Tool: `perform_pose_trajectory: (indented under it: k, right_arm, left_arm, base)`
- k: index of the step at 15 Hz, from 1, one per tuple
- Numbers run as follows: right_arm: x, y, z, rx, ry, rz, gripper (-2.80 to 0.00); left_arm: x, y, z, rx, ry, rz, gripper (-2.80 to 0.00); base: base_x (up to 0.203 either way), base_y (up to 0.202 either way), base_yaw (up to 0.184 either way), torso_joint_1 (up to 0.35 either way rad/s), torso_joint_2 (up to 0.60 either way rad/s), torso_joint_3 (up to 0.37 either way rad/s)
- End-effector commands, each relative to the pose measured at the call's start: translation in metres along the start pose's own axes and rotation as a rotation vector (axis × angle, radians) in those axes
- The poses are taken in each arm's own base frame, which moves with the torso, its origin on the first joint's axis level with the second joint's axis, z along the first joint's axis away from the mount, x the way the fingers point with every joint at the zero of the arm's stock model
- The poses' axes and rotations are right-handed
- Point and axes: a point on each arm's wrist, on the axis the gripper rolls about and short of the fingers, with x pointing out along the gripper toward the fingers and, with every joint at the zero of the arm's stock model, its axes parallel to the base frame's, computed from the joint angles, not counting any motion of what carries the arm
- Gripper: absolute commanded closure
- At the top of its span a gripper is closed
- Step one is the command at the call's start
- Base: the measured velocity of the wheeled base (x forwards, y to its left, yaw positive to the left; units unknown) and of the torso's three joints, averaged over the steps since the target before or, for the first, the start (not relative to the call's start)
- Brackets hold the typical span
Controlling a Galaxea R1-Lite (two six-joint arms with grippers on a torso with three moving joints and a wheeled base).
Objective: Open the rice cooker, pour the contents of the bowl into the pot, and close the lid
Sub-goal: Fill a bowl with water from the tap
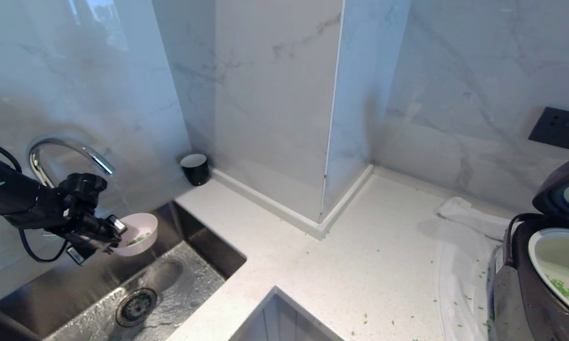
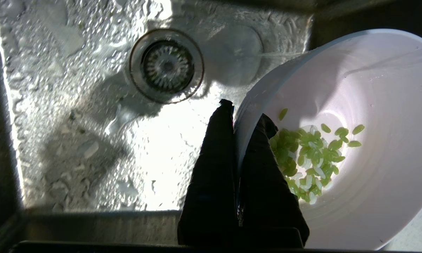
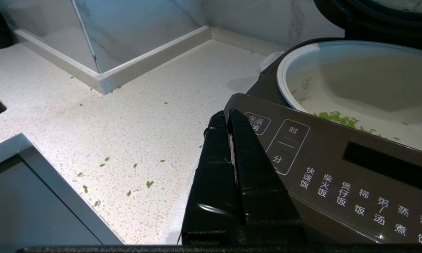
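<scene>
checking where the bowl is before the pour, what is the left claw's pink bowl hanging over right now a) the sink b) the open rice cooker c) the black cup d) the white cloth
a: the left claw is shut on the rim of the pink bowl, which hangs above the wet sink, its drain showing below in the left wrist view, far from the open rice cooker.
</scene>
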Motion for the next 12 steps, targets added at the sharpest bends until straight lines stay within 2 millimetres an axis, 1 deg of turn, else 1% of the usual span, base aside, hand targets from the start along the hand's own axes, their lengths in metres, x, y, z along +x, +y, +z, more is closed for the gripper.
perform_pose_trajectory:
  k: [1,5,12]
  right_arm:
    - [0.0000,0.0000,0.0000,0.000,0.000,0.001,0.00]
    - [0.0000,0.0000,0.0000,0.000,0.000,0.001,0.00]
    - [0.0000,0.0000,0.0000,0.000,0.000,0.001,0.00]
  left_arm:
    - [0.0117,0.0026,0.0018,-0.008,-0.004,0.004,0.00]
    - [0.0151,-0.0053,0.0088,-0.011,-0.024,-0.017,0.00]
    - [0.0126,-0.0065,0.0105,-0.015,-0.032,-0.024,0.00]
  base:
    - [0.000,0.000,0.000,0.000,0.00,0.000]
    - [0.000,0.000,0.000,0.000,0.00,0.000]
    - [0.000,0.000,0.000,0.000,0.00,0.000]
